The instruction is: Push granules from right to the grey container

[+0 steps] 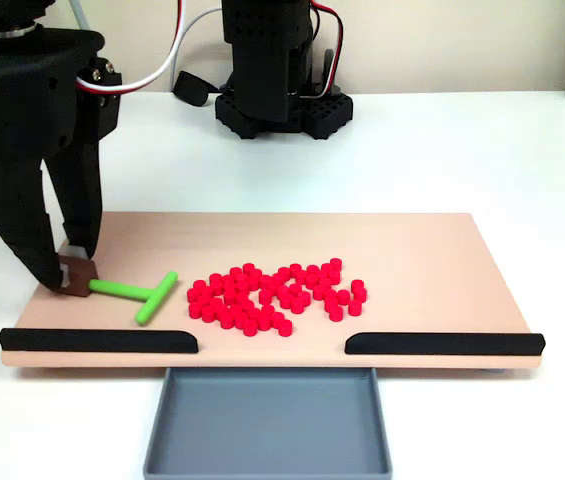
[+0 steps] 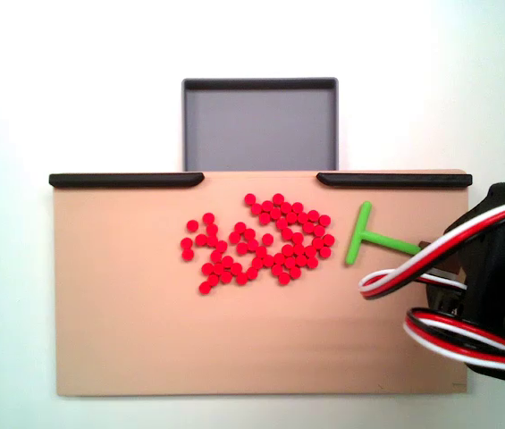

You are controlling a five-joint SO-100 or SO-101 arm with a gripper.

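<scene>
The granules [image 1: 277, 295] [image 2: 261, 241] lie as a loose patch of bright red pellets near the middle of the tan board [image 1: 442, 250]. The grey container [image 1: 267, 420] [image 2: 261, 125] sits against the board's edge, in the gap between two black strips, and holds nothing. My gripper [image 1: 70, 268] is at the board's left end in a fixed view, shut on the brown end block of a green T-shaped stick [image 1: 142, 292] [image 2: 364, 234]. The stick's crossbar lies just beside the pellets without touching them. In another fixed view the arm [image 2: 502, 268] and its cables hide the fingertips.
Black strips [image 1: 97, 340] [image 1: 442, 343] run along the board edge on both sides of the container gap. The arm's base [image 1: 282, 100] stands behind the board on the white table. Bare board [image 2: 127, 322] extends beyond the pellets on the side away from the stick.
</scene>
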